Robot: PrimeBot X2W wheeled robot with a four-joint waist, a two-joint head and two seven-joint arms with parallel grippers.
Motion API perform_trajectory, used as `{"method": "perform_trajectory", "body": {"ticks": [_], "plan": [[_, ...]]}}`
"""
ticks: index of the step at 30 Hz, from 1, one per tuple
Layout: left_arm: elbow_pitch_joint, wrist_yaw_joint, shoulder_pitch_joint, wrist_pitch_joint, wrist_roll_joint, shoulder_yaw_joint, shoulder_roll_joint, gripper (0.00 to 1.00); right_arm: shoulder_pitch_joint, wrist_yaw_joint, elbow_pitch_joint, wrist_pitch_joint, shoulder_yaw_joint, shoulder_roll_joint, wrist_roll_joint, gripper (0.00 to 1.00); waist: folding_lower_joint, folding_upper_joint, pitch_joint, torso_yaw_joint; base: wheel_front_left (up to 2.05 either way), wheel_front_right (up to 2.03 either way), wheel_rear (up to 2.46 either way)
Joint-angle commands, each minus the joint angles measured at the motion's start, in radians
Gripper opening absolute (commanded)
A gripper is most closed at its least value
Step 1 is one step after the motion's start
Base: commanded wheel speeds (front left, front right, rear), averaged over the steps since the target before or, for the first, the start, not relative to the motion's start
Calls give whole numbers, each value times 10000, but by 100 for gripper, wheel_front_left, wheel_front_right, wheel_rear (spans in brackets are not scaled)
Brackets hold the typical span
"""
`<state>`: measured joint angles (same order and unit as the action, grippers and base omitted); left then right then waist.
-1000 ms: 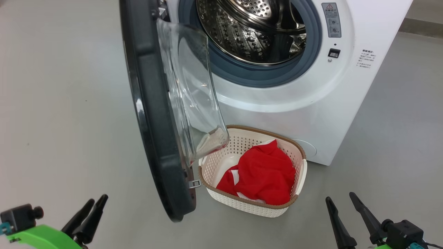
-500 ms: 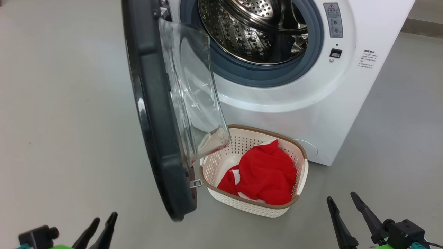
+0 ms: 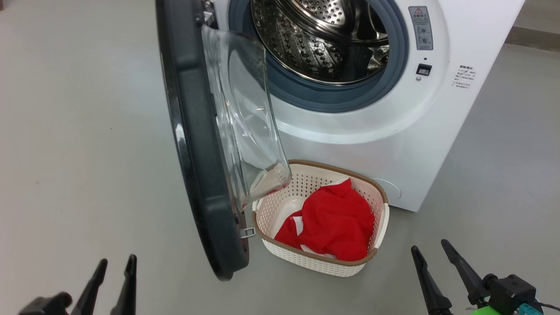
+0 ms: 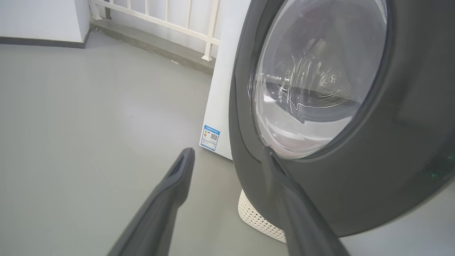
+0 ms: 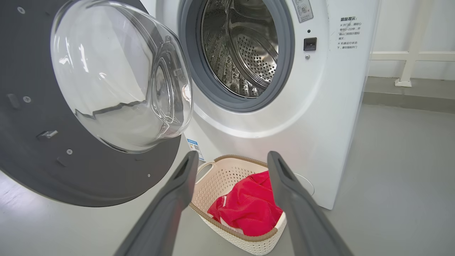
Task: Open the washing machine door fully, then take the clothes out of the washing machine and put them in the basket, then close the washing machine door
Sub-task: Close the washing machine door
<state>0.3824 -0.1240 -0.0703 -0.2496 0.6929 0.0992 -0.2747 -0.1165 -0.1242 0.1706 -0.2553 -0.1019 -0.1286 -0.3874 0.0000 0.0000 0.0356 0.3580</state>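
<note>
Left tool [image 3: 117, 260] gaped empty, left of the door [image 3: 192, 144]; a steady rightward push on its frame looked best.

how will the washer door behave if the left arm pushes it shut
The washing machine door will probably swing as one rigid piece rather than flex: its dark frame looks wide and solid. The thick glass bowl suggests it is fairly heavy. Its glossy outer face may let the left gripper slide.
</note>
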Motion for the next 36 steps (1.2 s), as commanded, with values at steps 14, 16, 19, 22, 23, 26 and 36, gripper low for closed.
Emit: {"method": "perform_trajectory", "body": {"ticks": [14,16,19,22,23,26,36], "plan": [[-2015,-17,1051,-121,-4971,-2514,1804,100,517,-65,-367,-65,-104,-281,-202,100,0,0,-145,-85,0,0,0],[-2122,-23,1160,-121,-5306,-2589,1925,100,444,-65,-368,-65,-71,-238,-194,100,0,0,-182,-95,0,0,0],[-2088,-33,1274,-121,-5524,-2662,2060,100,309,-65,-310,-65,-47,-169,-178,100,0,0,-213,-111,0,0,0],[-2029,-43,1306,-122,-5612,-2772,2155,100,222,-65,-265,-65,-20,-100,-151,100,0,0,-210,-152,0,0,0],[-2050,-45,1303,-122,-5628,-2808,2170,100,212,-65,-266,-65,-8,-85,-148,100,0,0,-200,-157,0,0,0],[-2060,-50,1303,-122,-5653,-2918,2201,100,201,-65,-274,-65,22,-59,-139,100,0,0,-183,-181,0,0,0],[-1940,-63,1077,-122,-5343,-2904,2236,100,242,-65,-321,-65,147,-10,-100,100,0,0,-76,-143,0,0,0]]}}
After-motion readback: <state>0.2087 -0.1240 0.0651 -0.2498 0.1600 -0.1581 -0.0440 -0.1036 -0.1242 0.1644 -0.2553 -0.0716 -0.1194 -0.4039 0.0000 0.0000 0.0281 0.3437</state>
